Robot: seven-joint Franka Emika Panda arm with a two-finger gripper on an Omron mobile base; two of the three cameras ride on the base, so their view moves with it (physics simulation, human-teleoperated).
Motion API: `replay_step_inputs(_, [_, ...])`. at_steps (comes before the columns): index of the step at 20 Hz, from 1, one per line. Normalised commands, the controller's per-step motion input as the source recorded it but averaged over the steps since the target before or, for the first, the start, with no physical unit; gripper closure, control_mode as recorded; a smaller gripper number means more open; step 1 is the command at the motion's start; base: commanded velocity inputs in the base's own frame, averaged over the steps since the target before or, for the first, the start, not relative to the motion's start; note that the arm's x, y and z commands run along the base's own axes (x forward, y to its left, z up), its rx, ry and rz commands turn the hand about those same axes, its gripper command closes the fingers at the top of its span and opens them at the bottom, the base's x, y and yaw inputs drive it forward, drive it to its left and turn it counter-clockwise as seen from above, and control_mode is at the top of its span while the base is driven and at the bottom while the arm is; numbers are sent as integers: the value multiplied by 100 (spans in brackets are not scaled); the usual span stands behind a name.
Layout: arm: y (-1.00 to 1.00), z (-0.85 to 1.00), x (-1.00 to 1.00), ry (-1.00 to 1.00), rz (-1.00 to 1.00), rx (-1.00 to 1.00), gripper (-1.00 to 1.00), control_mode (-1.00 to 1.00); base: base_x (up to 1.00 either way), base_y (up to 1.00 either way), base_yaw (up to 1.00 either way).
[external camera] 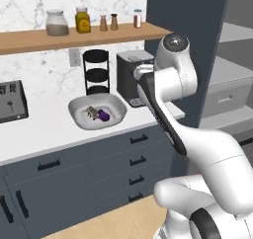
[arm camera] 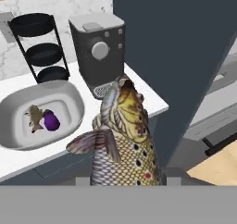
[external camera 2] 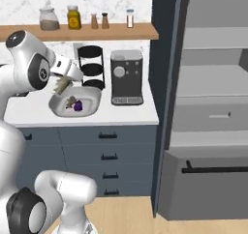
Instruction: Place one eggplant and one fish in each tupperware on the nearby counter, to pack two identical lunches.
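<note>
My gripper (external camera 2: 64, 81) is shut on a mottled tan-brown fish (arm camera: 124, 140), which hangs in the air above the counter (external camera: 44, 129) near its right end. In the hand view this fish looms close and hides the fingertips. From the right base view it dangles (external camera 2: 60, 87) just above the left rim of the tupperware (external camera 2: 94, 95). That pale grey tupperware (external camera: 79, 107) stands on the counter and holds a second fish (external camera: 92, 112) with a dark purple eggplant (external camera: 103, 115) beside it. Looking along the hand, both lie in the tupperware (arm camera: 14, 100) to the left and below.
A black coffee machine (external camera: 131, 77) stands right of the tupperware, with a black three-tier stand (external camera: 96, 71) behind. A toaster (external camera: 11, 100) sits far left. A wooden shelf (external camera 2: 97, 32) with jars hangs above. A tall dark cabinet panel (arm camera: 176, 56) bounds the counter's right end.
</note>
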Motion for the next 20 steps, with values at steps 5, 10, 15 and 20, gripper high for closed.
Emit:
replay_step_inputs(5, [0,0,0,0,0,0,100,100,-61,100,1])
replay_step_inputs(10, [0,0,0,0,0,0,100,100,-4,100,1])
replay_step_inputs(15, [0,0,0,0,0,0,100,100,32,100,0])
replay_step_inputs(20, [0,0,0,0,0,0,100,100,43,100,0])
